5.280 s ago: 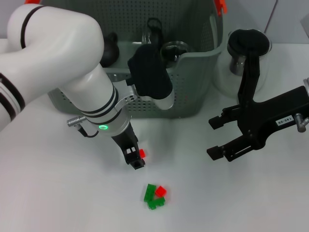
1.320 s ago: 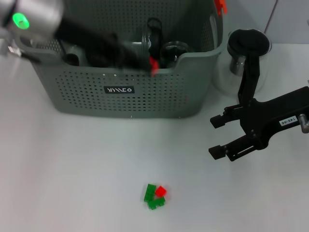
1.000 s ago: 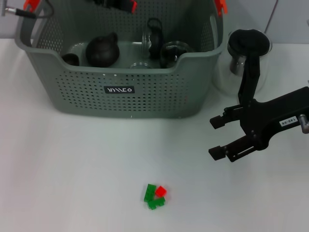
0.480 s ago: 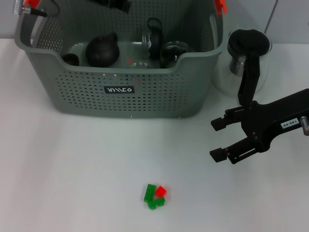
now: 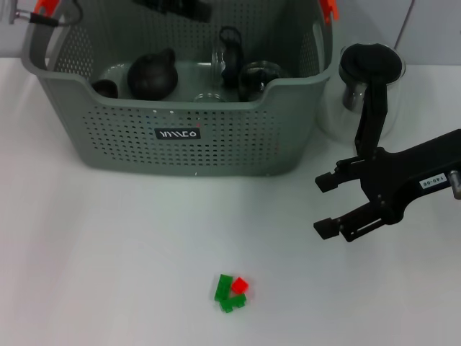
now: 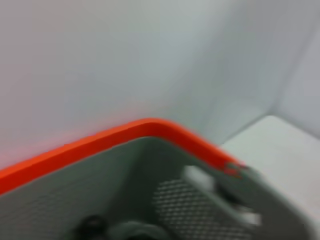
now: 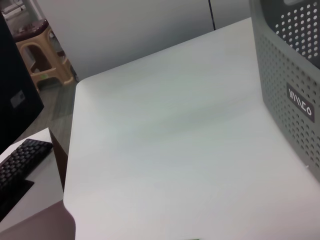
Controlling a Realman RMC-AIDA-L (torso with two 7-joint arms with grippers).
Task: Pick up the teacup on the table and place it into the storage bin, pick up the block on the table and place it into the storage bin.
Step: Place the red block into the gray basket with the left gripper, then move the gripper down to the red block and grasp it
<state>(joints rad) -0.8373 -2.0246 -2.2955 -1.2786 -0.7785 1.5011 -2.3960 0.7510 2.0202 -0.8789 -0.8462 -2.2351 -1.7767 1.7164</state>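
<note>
The grey perforated storage bin [image 5: 180,137] stands at the back of the table. My left gripper [image 5: 176,7] hangs above its far side at the top edge of the head view, open, with no block in it. A glass teacup [image 5: 258,74] lies inside the bin beside a dark round pot [image 5: 151,72]. A small cluster of green and red blocks [image 5: 231,292] rests on the table in front. My right gripper [image 5: 325,206] hovers open and empty at the right, apart from them. The left wrist view shows the bin's orange clip [image 6: 125,132].
A glass jug [image 5: 369,83] with black lid and handle stands right of the bin, just behind my right arm. The bin's wall [image 7: 295,75] fills the side of the right wrist view. Beyond the table edge are a stool [image 7: 37,45] and a keyboard [image 7: 20,160].
A second ago my left gripper held a red block over the bin. A red blur then dropped inside, and the gripper now holds nothing. The right arm barely shifted.
</note>
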